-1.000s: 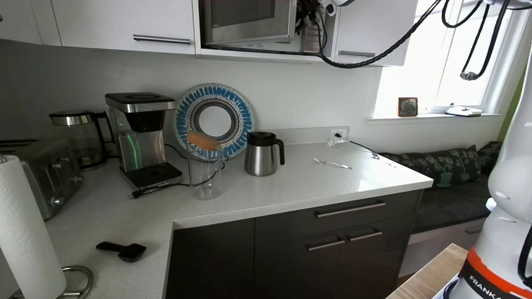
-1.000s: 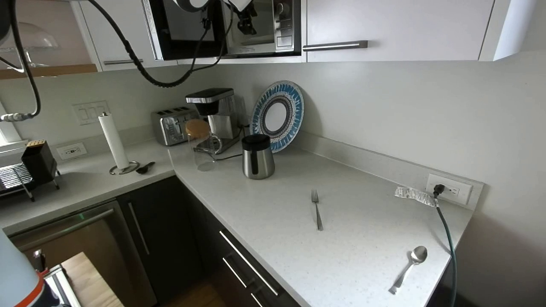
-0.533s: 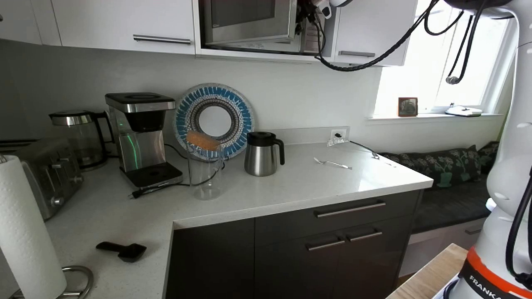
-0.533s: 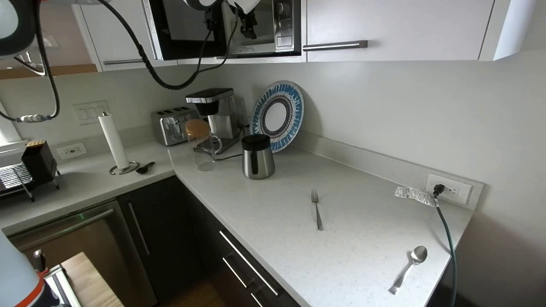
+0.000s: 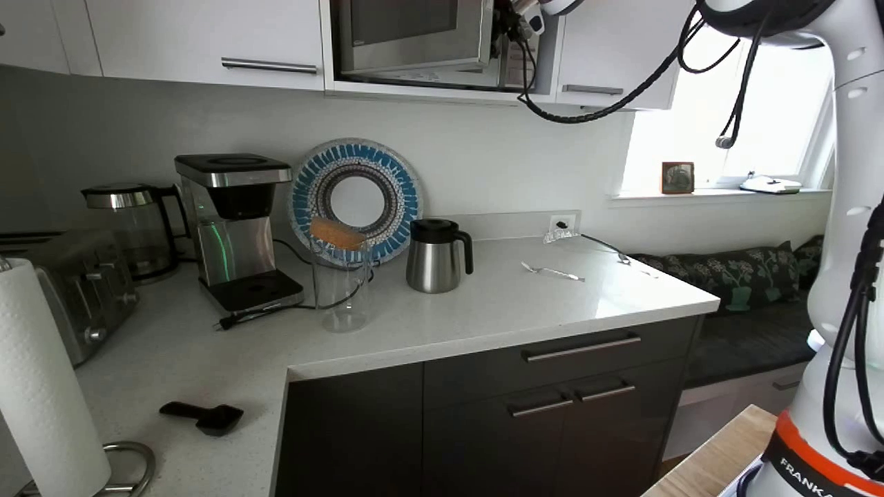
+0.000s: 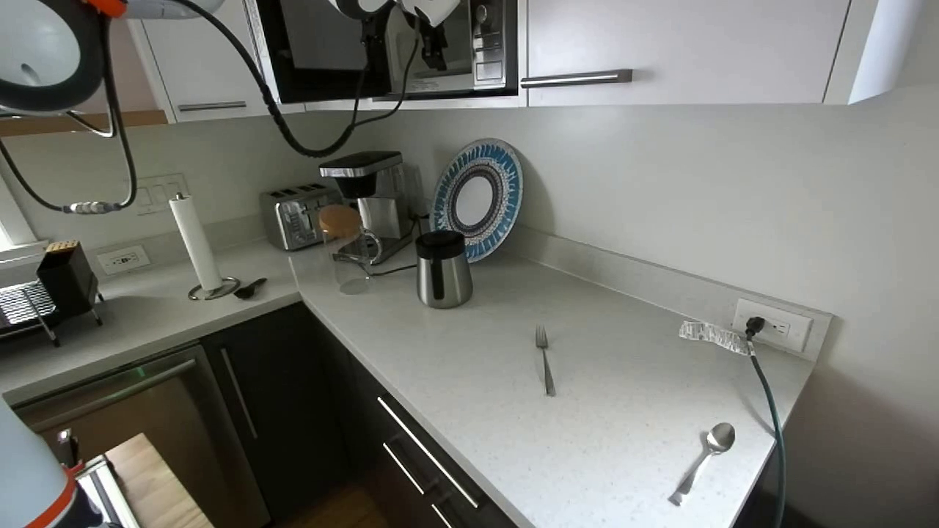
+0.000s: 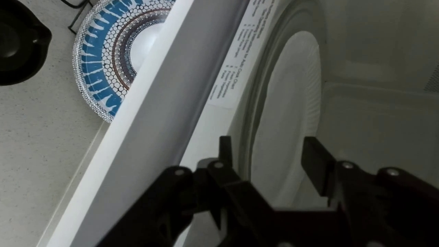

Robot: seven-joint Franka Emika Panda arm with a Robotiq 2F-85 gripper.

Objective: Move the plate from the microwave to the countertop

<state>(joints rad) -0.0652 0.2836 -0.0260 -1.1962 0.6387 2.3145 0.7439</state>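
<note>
The white plate [image 7: 289, 109] lies on the glass turntable inside the microwave in the wrist view. It is hidden in both exterior views. The microwave [image 5: 414, 52] stands in the upper cabinet with its door swung open; it also shows in an exterior view [image 6: 489, 72]. My gripper [image 7: 265, 147] is open and empty, its fingers on either side of the plate's near part in the picture, with no clear contact. In an exterior view the gripper [image 6: 434, 53] is at the microwave's opening. The white countertop [image 5: 511, 310] runs below and shows in an exterior view [image 6: 609, 411].
The open door [image 6: 330, 44] stands beside the arm. A steel kettle [image 5: 434, 259], a patterned plate [image 5: 356, 200], a glass jar [image 5: 342, 297] and a coffee maker [image 5: 238, 235] stand on the countertop. A fork [image 6: 545, 363] and a spoon [image 6: 704, 462] lie there. Cables hang from the arm.
The arm's upper links and cables have come lower and further into view. The gripper has moved slightly down at the microwave's opening. The countertop objects have not moved.
</note>
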